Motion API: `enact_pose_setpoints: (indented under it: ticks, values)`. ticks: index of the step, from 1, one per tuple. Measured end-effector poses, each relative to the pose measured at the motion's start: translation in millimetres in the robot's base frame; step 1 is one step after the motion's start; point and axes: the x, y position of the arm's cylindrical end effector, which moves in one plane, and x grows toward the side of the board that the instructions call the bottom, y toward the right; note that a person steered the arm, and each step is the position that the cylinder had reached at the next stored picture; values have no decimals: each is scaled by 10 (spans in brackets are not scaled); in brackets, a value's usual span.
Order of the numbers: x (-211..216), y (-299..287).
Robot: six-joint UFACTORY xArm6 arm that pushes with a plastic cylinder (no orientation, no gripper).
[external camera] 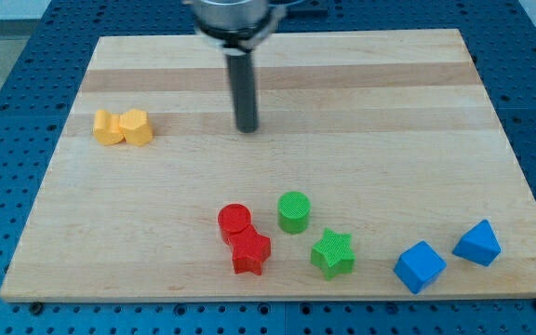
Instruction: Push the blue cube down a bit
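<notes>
The blue cube [420, 267] sits near the board's [361, 102] bottom edge toward the view's right, turned so one corner points at the view's bottom, diamond-like; being a cube, it has no long axis I can make out. Just to its right, apart from it, lies a blue wedge-shaped block [477, 243]. I have no fingers to open or close, only a straight dark rod, and my tip [247, 129] rests on bare wood in the upper middle, touching nothing and well apart from the cube. Two yellow blocks [124, 127] touch each other at the view's left. Along the bottom stand a red cylinder [234, 221] against a red star [250, 252], a green cylinder [294, 211], and a green star [332, 253].
</notes>
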Motion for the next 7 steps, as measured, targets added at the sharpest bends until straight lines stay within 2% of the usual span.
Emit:
enact_pose_setpoints:
  ticks: [1,2,6,7]
  values:
    - [73,949]
    - [211,1530]
    - [-17,1544]
    - [-69,1320]
